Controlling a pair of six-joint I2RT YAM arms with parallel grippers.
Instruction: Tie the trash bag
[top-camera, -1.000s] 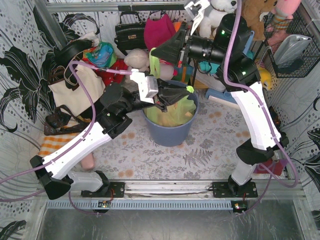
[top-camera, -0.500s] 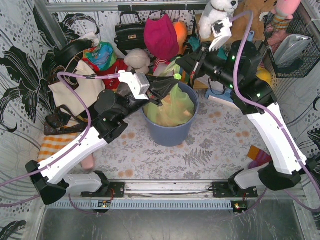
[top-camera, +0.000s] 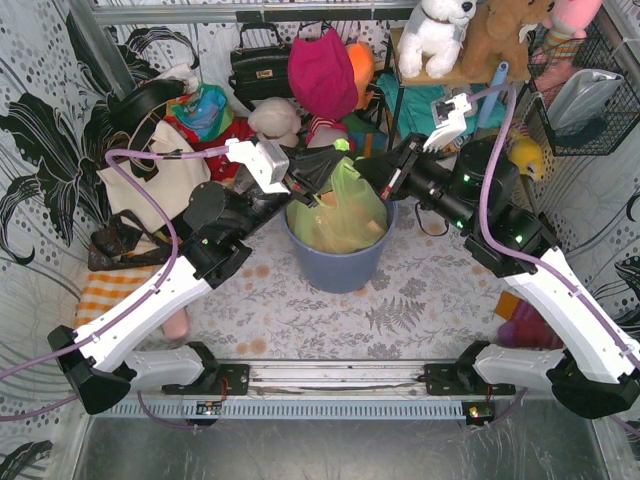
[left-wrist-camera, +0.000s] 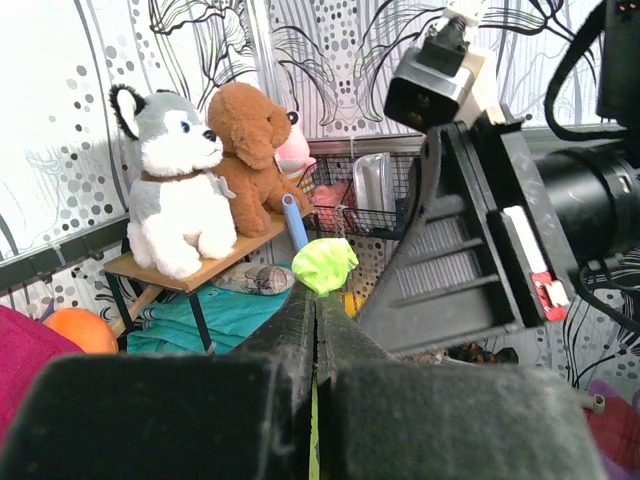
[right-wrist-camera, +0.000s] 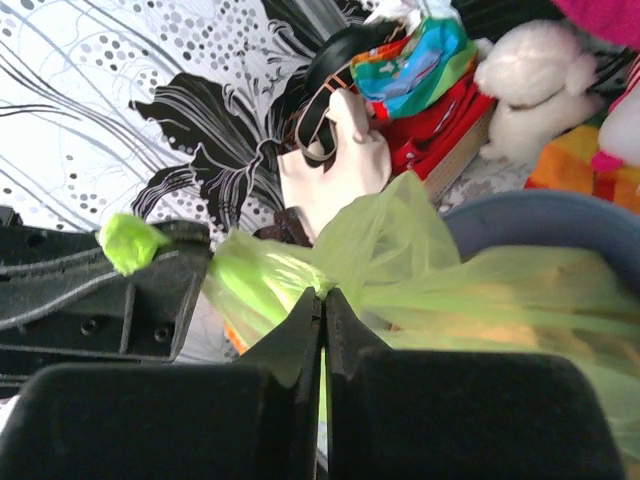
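Note:
The trash bag (top-camera: 345, 205) is thin light-green film with orange-tan paper showing through, sitting in a blue-grey round bin (top-camera: 340, 262). My left gripper (top-camera: 335, 158) is shut on a strip of the bag's rim above the bin's far left edge; a green tuft (left-wrist-camera: 325, 264) sticks out past its tips (left-wrist-camera: 316, 296). My right gripper (top-camera: 368, 168) is shut on another part of the rim, just right of the left one. In the right wrist view its tips (right-wrist-camera: 323, 296) pinch the film where the bag (right-wrist-camera: 400, 250) bunches up.
Behind the bin are a black handbag (top-camera: 260, 65), a pink hat (top-camera: 322, 60), a cream tote (top-camera: 150, 180) and plush toys on a wooden shelf (top-camera: 445, 75). A wire basket (top-camera: 590, 90) hangs at the right wall. Patterned walls close in on both sides.
My right arm has swung down and to the right, bringing its gripper from high above the bin to the bag's rim. My left gripper has moved back and slightly left with the film.

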